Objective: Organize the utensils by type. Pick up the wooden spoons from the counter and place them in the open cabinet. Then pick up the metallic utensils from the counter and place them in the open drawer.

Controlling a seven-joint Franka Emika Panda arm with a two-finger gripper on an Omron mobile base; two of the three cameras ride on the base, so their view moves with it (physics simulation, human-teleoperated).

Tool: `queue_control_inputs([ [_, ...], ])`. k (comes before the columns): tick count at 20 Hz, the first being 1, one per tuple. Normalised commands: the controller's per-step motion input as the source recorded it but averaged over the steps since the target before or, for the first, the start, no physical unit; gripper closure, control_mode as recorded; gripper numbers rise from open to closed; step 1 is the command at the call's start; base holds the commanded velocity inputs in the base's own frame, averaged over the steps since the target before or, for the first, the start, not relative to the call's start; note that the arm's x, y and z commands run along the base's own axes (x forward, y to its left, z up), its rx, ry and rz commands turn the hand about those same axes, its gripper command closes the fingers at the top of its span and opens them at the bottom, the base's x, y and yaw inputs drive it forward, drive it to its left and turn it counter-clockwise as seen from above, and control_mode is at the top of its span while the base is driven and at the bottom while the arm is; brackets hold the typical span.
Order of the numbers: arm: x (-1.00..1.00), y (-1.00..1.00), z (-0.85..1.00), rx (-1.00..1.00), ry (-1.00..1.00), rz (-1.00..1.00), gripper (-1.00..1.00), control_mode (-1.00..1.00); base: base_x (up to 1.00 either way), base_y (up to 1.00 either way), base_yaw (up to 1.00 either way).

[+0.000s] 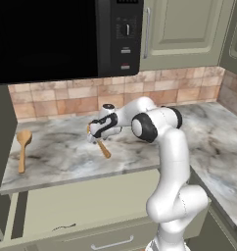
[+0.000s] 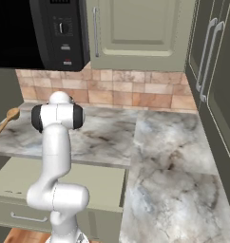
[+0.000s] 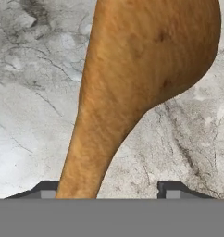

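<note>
One wooden spoon lies on the marbled counter under my gripper. In the hand view this wooden spoon runs between my fingertips. Its handle is against the left tip and well clear of the right one, so the gripper is open. A second wooden spoon lies at the counter's left end, also seen as a wooden spoon at the left edge. The open drawer sticks out below the counter. A thin dark sliver lies in it, perhaps the metal spoon; it is too small to tell.
A black microwave hangs over the left of the counter. Beside it is a grey-green wall cabinet whose panelled door looks shut. The counter turns a corner and runs toward me on the right, beside tall cabinets.
</note>
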Motion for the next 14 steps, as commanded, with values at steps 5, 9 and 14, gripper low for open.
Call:
queue_control_inputs([
  [5,0.0,0.12,-0.38,-0.01,0.0,-0.03,1.0,-1.0,0.0,0.0,0.0],
  [9,0.0,0.26,-0.37,-0.01,0.0,-0.06,1.0,-1.0,0.0,0.0,0.0],
  [14,-0.21,0.3,-0.15,0.0,0.0,-0.1,1.0,-1.0,0.0,0.0,0.0],
])
